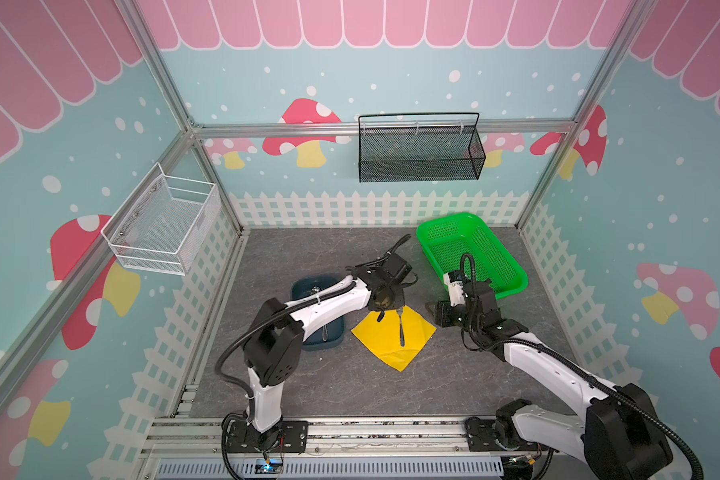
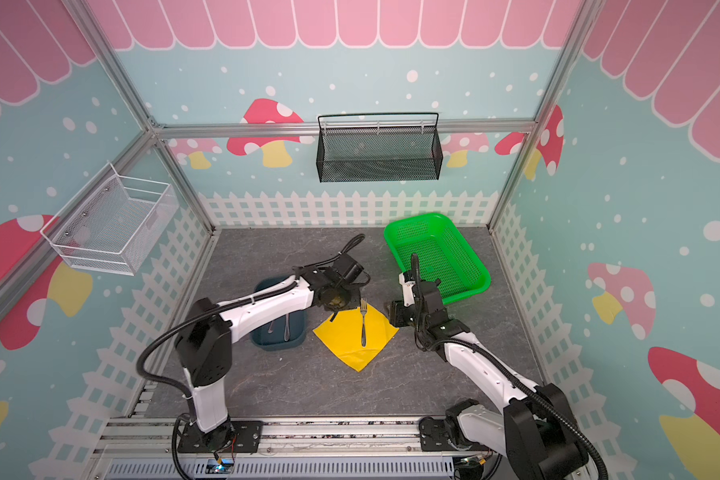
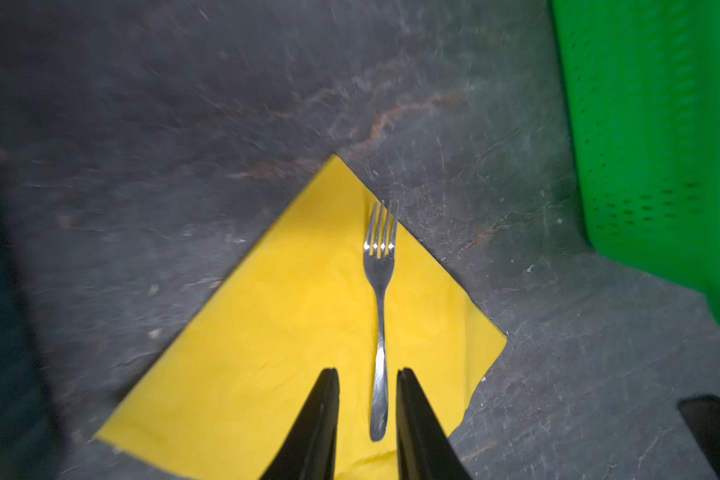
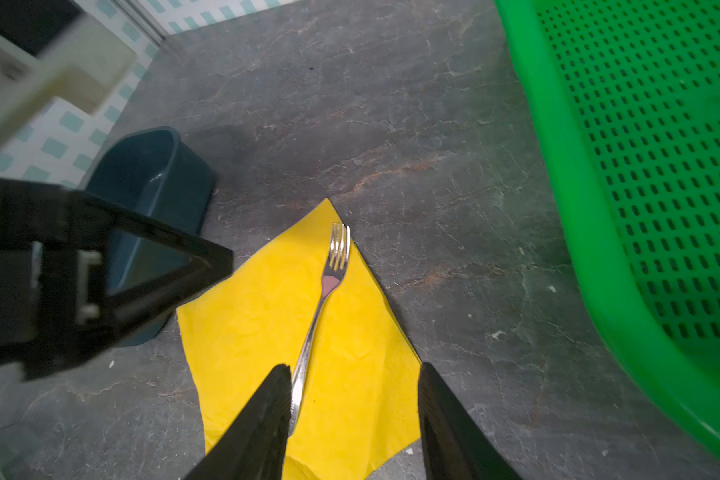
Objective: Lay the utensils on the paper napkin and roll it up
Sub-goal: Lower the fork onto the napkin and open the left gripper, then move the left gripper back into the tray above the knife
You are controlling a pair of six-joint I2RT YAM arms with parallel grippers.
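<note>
The yellow paper napkin (image 1: 385, 343) (image 2: 346, 340) lies flat on the table, turned like a diamond. A silver fork (image 1: 401, 328) (image 2: 363, 324) (image 3: 380, 291) (image 4: 321, 299) lies on its right half, tines toward the back wall. My left gripper (image 3: 366, 370) (image 1: 380, 316) hovers over the napkin's far left part; it is open, and the fork's handle shows between its jaws untouched. My right gripper (image 4: 355, 365) (image 1: 441, 311) is open just right of the napkin, holding nothing. Two more utensils (image 2: 287, 328) lie in the dark blue tray (image 2: 262, 286); which is which I cannot tell.
The blue tray (image 1: 304, 282) (image 4: 159, 166) stands just left of the napkin, partly under my left arm. A green perforated basket (image 1: 474, 249) (image 2: 437, 253) (image 3: 649, 124) (image 4: 641, 166) stands at the back right, close behind my right gripper. Wire baskets hang on the walls.
</note>
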